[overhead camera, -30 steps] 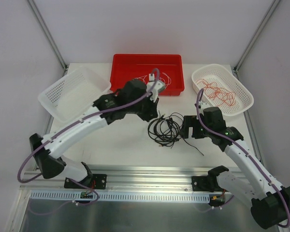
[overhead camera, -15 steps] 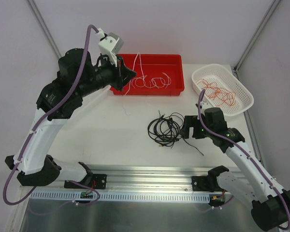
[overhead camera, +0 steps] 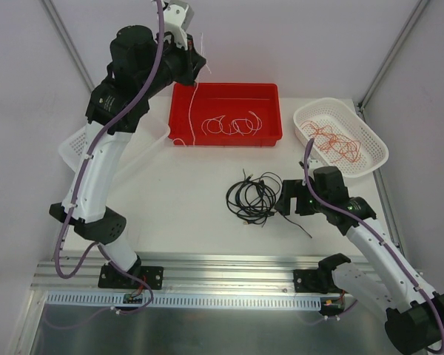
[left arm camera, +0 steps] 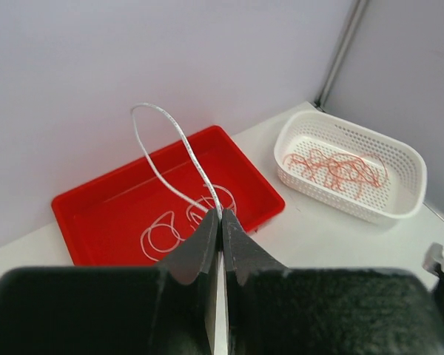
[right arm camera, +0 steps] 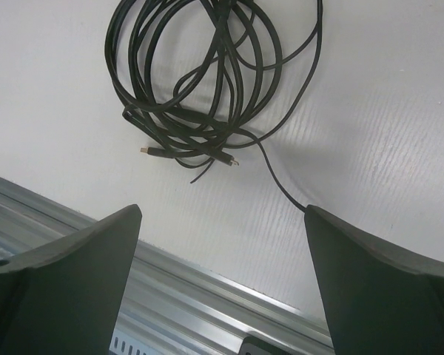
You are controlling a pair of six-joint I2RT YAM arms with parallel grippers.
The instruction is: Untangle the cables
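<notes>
My left gripper [overhead camera: 200, 65] is raised high above the red tray's [overhead camera: 270, 92] left end and is shut on a white cable [left arm camera: 179, 137]. The cable [overhead camera: 190, 111] hangs from the jaws down at the tray's left end, apart from the coils lying in the tray [overhead camera: 233, 125]. A tangle of black cables [overhead camera: 253, 197] lies on the table centre; it also shows in the right wrist view [right arm camera: 200, 81]. My right gripper [overhead camera: 287, 200] is open and empty, just right of the black tangle. Red-orange cables [overhead camera: 335, 143] lie in the white basket [overhead camera: 374, 135] at the right.
An empty white basket [overhead camera: 85, 144] sits at the left behind my left arm. A metal rail [overhead camera: 222, 266] runs along the near table edge. Frame posts stand at the back corners.
My left arm has swung up and back from over the table in front of the tray to high above its left end, drawing the white cable up with it. The right arm has hardly moved.
</notes>
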